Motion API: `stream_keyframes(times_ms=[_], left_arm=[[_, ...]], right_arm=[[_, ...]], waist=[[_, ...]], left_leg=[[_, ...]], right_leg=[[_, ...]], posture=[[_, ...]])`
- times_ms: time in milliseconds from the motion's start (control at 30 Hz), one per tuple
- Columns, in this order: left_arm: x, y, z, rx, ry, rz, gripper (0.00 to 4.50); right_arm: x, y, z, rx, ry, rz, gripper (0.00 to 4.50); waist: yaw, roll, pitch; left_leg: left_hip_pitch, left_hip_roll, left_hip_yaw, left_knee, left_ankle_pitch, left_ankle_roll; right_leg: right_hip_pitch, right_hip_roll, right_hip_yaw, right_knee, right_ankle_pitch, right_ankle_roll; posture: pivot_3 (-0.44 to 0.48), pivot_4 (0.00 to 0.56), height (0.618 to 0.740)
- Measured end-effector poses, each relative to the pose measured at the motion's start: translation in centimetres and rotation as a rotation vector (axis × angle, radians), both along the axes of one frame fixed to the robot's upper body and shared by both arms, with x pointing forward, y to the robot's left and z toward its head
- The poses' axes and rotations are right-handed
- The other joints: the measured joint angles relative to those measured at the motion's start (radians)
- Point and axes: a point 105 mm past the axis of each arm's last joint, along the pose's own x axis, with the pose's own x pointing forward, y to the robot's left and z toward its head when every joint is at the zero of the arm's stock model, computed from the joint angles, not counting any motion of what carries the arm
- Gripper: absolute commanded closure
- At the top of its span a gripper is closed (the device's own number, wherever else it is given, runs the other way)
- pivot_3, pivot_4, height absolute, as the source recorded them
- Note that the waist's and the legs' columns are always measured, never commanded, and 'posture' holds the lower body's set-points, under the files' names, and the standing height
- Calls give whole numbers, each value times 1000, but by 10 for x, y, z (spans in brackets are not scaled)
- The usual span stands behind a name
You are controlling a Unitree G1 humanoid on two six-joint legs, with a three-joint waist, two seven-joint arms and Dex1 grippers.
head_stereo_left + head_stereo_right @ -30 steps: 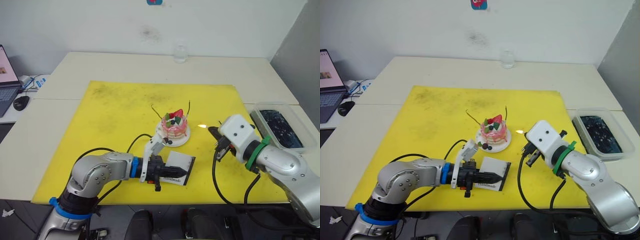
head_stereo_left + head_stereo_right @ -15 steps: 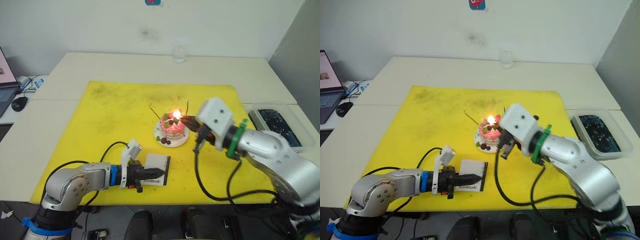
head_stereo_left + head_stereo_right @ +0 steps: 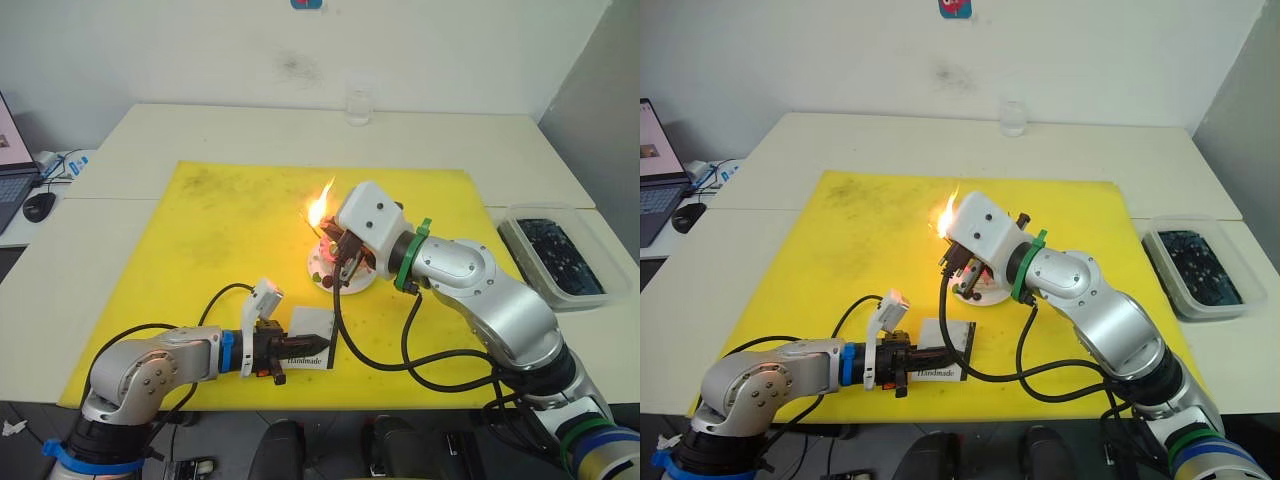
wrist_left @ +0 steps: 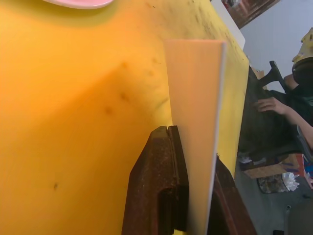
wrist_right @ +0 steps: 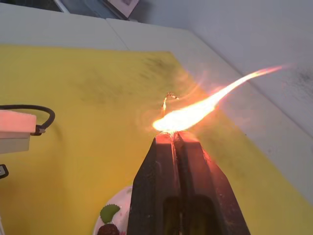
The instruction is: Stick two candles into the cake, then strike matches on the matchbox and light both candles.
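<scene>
The pink cake [image 3: 326,264] on its white plate [image 3: 347,287] sits mid-mat, largely covered by my right arm. My right gripper [image 5: 172,134] is shut on a burning match, and the flame [image 3: 318,210] flares up at its fingertips over the cake's far left side. A thin candle [image 5: 165,101] rises just beyond the flame, its tip close to it. The other candle is hidden behind the arm. Near the mat's front edge, my left gripper [image 3: 277,353] is shut on the white matchbox [image 3: 311,346], holding it on edge [image 4: 194,112].
A yellow mat [image 3: 225,225] covers the table's middle. A clear tub [image 3: 556,256] with dark contents stands at the right edge, a glass [image 3: 359,105] at the back, and a laptop and mouse [image 3: 42,205] far left. A person's hand [image 4: 273,105] shows beyond the table.
My right gripper carried the burning match leftward, from right of the cake across to its far left side, and the flame grew. The left gripper drew the matchbox a little to the left, then held still.
</scene>
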Motion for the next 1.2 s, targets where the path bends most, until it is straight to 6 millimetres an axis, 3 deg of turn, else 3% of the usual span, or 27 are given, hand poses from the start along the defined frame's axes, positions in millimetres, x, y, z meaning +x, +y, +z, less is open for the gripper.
stream_keyframes(times_ms=[167, 400, 1200], left_arm=[[-1, 11, 17, -52, 32, 3, 4500], [-4, 11, 26, -123, 106, -13, 4500], [-3, 4, 25, -140, 114, -7, 4500]], right_arm=[[-1, 2, 5, -4, -23, 21, 4479], [9, 3, 1, -13, -10, 7, 4479], [8, 9, -3, -51, -18, 45, 4479]], waist=[[0, 0, 0], [0, 0, 0], [0, 0, 0]], left_leg=[[0, 0, 0, 0, 0, 0], [0, 0, 0, 0, 0, 0], [0, 0, 0, 0, 0, 0]], right_leg=[[0, 0, 0, 0, 0, 0], [0, 0, 0, 0, 0, 0], [0, 0, 0, 0, 0, 0]], posture=[[0, 150, 740], [0, 150, 740], [0, 150, 740]])
